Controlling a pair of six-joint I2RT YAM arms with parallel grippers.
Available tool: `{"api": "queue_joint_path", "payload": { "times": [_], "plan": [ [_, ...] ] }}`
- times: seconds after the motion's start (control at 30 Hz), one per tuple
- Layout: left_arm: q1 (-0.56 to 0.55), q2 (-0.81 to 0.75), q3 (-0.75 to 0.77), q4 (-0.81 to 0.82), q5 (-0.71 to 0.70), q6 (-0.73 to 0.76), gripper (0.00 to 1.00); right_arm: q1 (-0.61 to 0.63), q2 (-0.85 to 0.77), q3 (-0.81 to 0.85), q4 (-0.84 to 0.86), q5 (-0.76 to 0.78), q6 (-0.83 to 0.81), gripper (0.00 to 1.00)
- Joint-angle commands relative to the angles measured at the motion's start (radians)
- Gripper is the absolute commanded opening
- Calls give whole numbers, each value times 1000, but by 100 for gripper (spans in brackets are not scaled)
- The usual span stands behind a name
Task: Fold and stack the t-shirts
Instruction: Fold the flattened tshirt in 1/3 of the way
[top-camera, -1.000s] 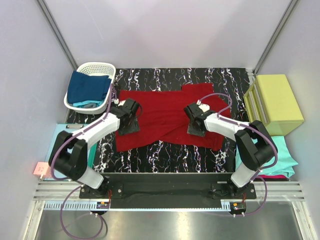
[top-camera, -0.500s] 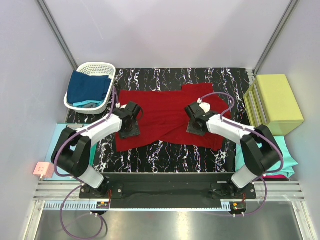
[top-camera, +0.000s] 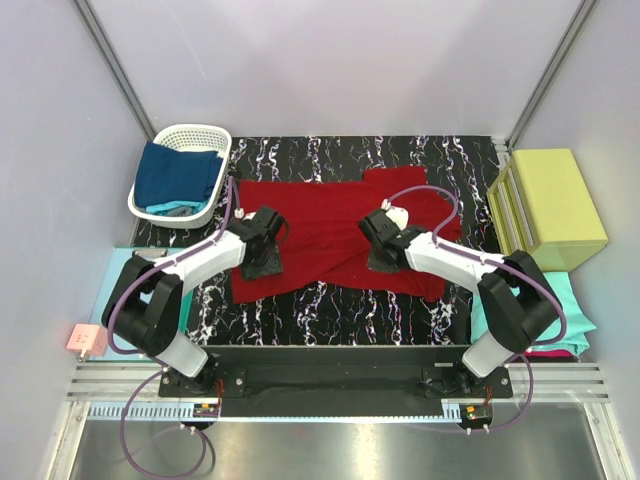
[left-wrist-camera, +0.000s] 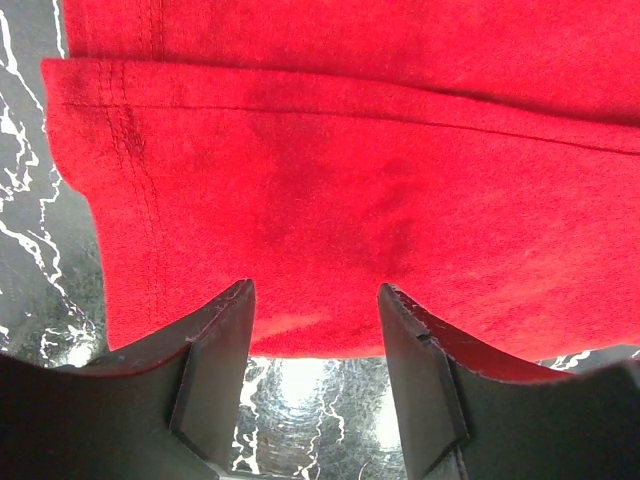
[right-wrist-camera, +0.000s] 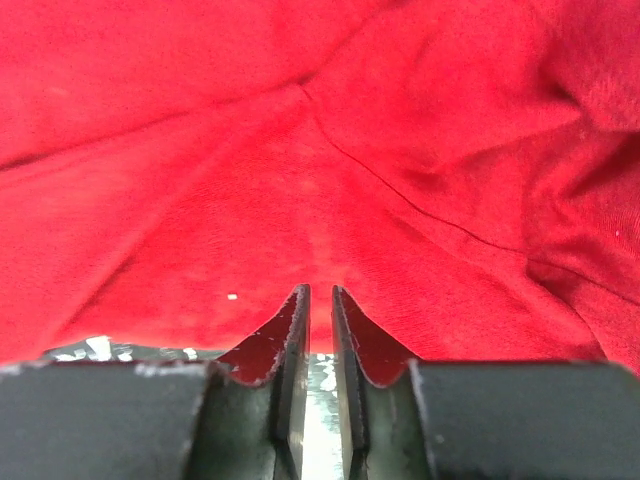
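Left gripper (left-wrist-camera: 315, 290), jaws apart and empty, at the near left hem of the red shirt (top-camera: 320, 225), which lies spread flat on the table (top-camera: 330, 310) for folding; right gripper (right-wrist-camera: 320, 292), jaws nearly together at the near right hem, grip on cloth not discernible, probably seeking the matching fold hold.

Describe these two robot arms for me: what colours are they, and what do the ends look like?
Both the left arm and right arm have white links between chunky black joints, with a purple cable looping along each. The left gripper and right gripper each end in two flat, dark, wedge-shaped fingers.
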Motion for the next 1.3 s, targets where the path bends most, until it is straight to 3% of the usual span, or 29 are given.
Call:
{"api": "queue_joint_path", "payload": {
  "times": [0.0,0.33,0.6,0.83,1.27],
  "plan": [
    [-5,7,-15,27,10,-10,57,1,27,-21,-12,4,40,21],
    [-5,45,-10,22,12,0,57,2,90,-24,-58,6,77,17],
    [1,122,17,-13,-14,14,56,2,118,-53,-132,-16,120,5],
    [52,168,36,-18,-14,27,56,2,77,-159,-161,-48,158,0],
    [112,208,128,-54,-16,63,54,27,8,-244,-198,-135,203,0]
  ]
}}
